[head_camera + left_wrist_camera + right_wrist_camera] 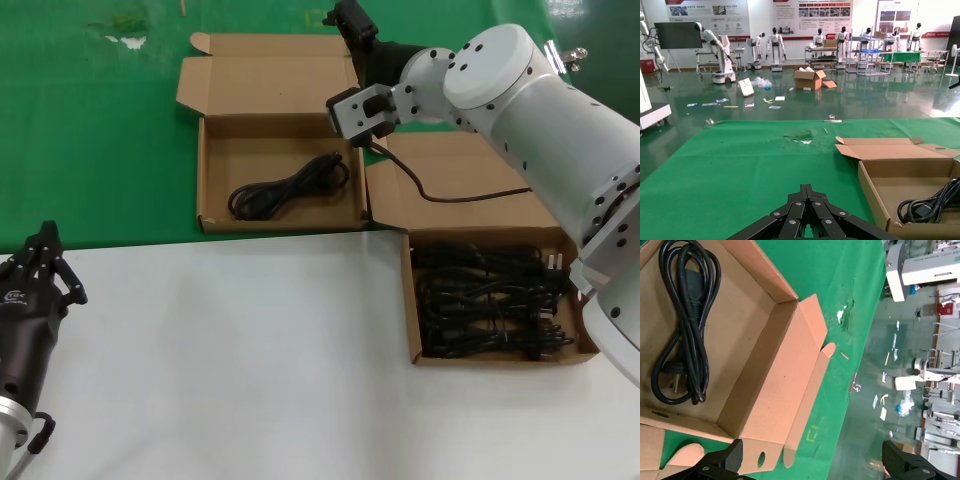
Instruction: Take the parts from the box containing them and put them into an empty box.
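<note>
The box of parts (420, 300) sits at the right with its lid (460, 180) skewed; several coiled black power cords (490, 300) fill it. The other box (205, 170), with a flat lid (265, 75), lies at the far centre and holds one cord (290, 187). My right gripper (348, 22) is above that box's far right corner, open wide and empty. The right wrist view shows its fingertips (734, 454) spread below the box (765, 370) and the cord (682, 320). My left gripper (42, 262) is parked at the near left, shut and empty.
A white table (250, 360) fills the foreground and green cloth (90, 130) covers the far surface. The left wrist view shows my shut left gripper (807, 192), the far box (875, 187) to one side with its cord (930, 205), and a hall with robots behind.
</note>
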`<state>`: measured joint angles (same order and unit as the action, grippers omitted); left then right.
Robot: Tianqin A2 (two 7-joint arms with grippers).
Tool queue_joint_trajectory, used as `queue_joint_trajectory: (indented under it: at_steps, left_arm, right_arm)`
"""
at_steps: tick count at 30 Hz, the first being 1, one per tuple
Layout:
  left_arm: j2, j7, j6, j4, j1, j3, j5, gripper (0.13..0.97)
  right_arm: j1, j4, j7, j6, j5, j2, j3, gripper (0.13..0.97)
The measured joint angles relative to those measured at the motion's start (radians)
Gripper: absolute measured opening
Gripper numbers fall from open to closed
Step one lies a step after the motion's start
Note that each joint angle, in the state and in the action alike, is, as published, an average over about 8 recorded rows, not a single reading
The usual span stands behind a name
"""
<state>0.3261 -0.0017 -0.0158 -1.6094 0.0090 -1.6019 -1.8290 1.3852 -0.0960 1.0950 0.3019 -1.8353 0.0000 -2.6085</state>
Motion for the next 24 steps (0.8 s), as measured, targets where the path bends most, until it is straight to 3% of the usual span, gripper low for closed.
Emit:
queue_joint_trajectory:
  at_steps: [14,24]
  left_arm:
    - [-0.002,0.0,0.001,0.001,-0.001,0.0,0.002,0.176]
    - [-0.005,0.0,0.003,0.002,-0.002,0.0,0.006,0.3]
  right_arm:
    - [-0.096,-0.104,-0.074,-0.021,0.002,0.021,0.072,0.966]
    - [-0.272,-0.295,-0.214,-0.06,0.007,0.059,0.2,0.966]
